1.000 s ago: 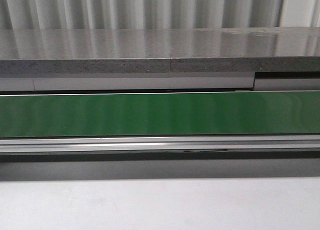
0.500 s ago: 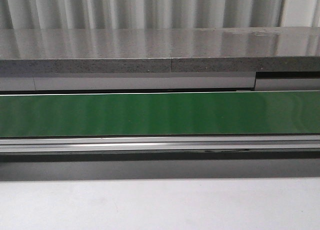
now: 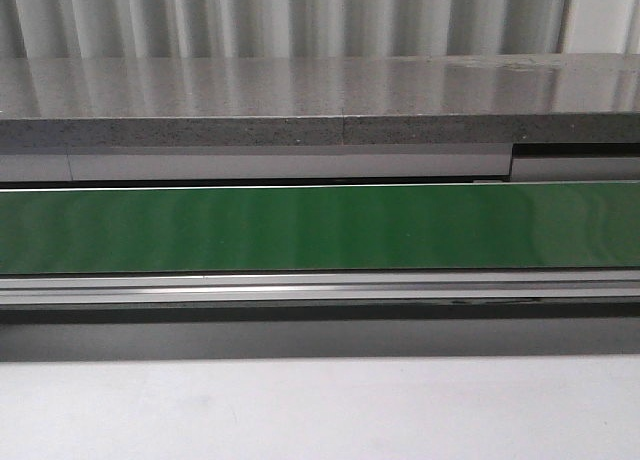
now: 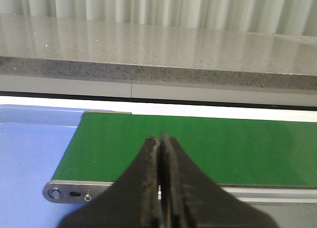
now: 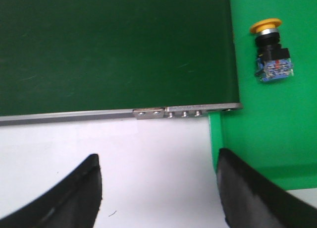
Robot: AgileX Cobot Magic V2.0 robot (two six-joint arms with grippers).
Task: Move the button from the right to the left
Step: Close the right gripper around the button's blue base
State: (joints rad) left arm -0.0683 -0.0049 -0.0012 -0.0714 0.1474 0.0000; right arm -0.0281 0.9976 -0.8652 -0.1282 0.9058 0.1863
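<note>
The button (image 5: 270, 51) shows only in the right wrist view. It lies on its side on a bright green tray (image 5: 277, 139), yellow cap away from the camera, blue-and-clear block nearer. My right gripper (image 5: 158, 173) is open and empty over the white table, short of the tray and to the side of the button. My left gripper (image 4: 161, 143) is shut and empty, held over the near rail of the green conveyor belt (image 4: 208, 143) close to its end. Neither gripper nor the button shows in the front view.
The dark green belt (image 3: 320, 228) runs across the front view with a metal rail (image 3: 320, 288) before it and a grey stone ledge (image 3: 320, 110) behind. A blue tray (image 4: 29, 153) lies at the belt's end in the left wrist view. White table (image 5: 148, 148) lies under the right gripper.
A small dark mark on the near rail has slid rightward in the front view. My right gripper has opened, moved and turned.
</note>
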